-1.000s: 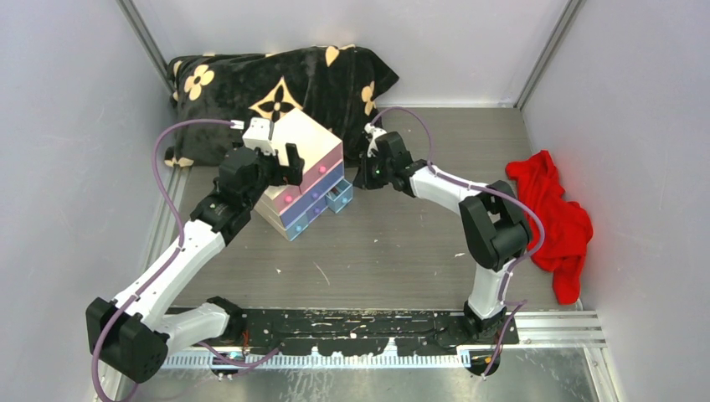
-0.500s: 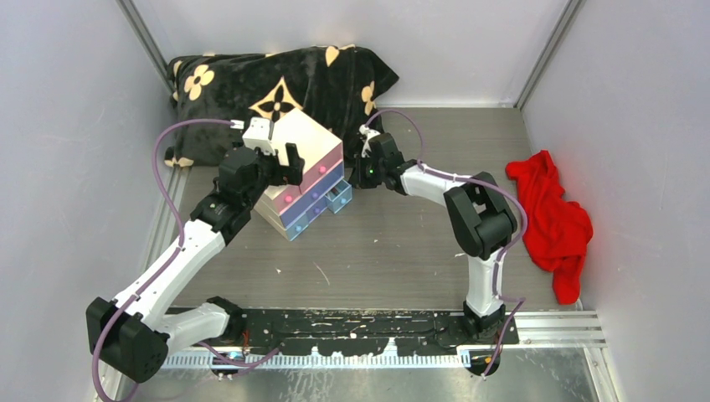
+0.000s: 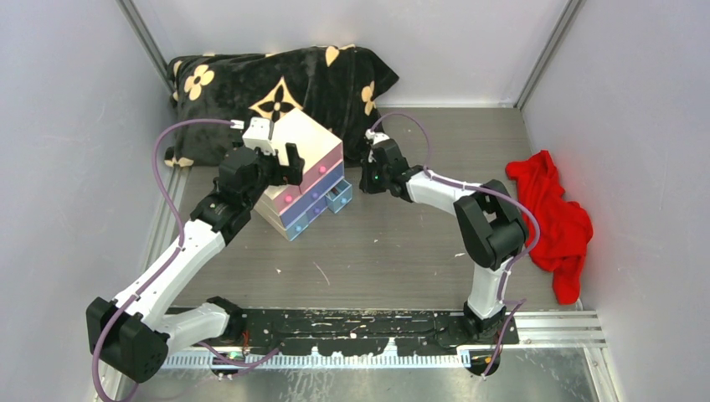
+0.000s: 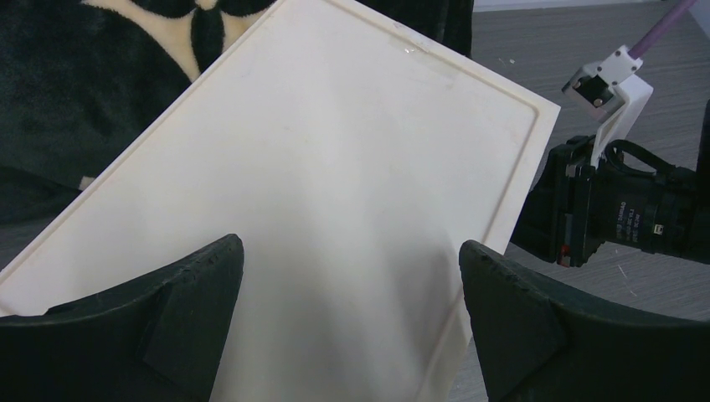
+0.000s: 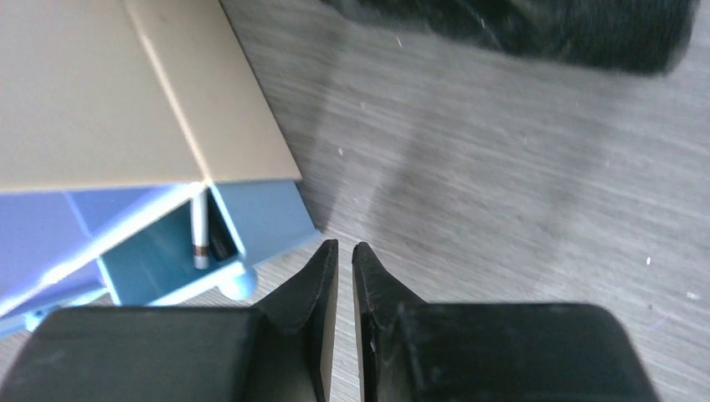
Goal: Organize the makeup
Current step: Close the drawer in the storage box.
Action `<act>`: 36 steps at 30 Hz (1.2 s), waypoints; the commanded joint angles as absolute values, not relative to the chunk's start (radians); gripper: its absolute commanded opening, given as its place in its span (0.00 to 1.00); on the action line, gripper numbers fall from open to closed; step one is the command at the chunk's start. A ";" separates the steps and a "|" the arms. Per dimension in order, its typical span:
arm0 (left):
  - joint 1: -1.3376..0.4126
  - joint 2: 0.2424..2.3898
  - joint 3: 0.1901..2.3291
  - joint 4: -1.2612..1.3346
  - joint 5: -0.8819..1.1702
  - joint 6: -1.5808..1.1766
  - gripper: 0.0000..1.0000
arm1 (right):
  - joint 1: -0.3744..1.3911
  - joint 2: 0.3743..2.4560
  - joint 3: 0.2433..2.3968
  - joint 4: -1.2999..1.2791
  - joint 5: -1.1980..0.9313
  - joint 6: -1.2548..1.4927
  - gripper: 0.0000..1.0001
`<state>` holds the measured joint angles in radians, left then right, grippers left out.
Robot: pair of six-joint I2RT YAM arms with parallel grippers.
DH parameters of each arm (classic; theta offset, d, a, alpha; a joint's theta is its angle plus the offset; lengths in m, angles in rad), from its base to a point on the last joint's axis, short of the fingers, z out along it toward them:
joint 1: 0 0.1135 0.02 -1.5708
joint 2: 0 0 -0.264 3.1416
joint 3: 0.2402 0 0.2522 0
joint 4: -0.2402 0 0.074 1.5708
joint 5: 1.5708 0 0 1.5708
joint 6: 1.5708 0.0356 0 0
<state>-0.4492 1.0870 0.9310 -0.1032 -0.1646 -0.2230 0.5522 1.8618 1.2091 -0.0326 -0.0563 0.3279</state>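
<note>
My left gripper (image 3: 281, 164) sits over the flat top of the cream drawer box (image 3: 314, 144), its two dark fingers (image 4: 180, 318) spread as wide as they go. In the left wrist view the cream lid fills the space between and beyond them, and whether the tips touch the lid cannot be told. The box stands angled on the grey table (image 3: 402, 251), its back corner against the black pillow with cream flower patterns (image 3: 276, 75). Pink and blue drawer fronts face the near right. My right gripper (image 3: 367, 178) hangs low just to the right of the box, beside the lowest blue drawer (image 3: 339, 198), which is pulled partly out. Its fingers (image 5: 301, 293) are pressed almost together, with only a thin slit between them, and they pinch nothing. The tips hover over bare table close to the drawer's round knob. In the right wrist view the open drawer holds a slim white pencil (image 5: 199, 234) with a dark band near its end, lying along the drawer's right wall. A small dark piece lies beside it, too shadowed to identify. A red cloth (image 3: 557, 218) lies crumpled at the table's right edge, well apart from both arms.
</note>
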 commanded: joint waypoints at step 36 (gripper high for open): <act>-0.443 1.121 0.888 -0.186 -0.139 -0.247 1.00 | 0.607 1.959 1.331 0.089 -0.247 0.369 0.17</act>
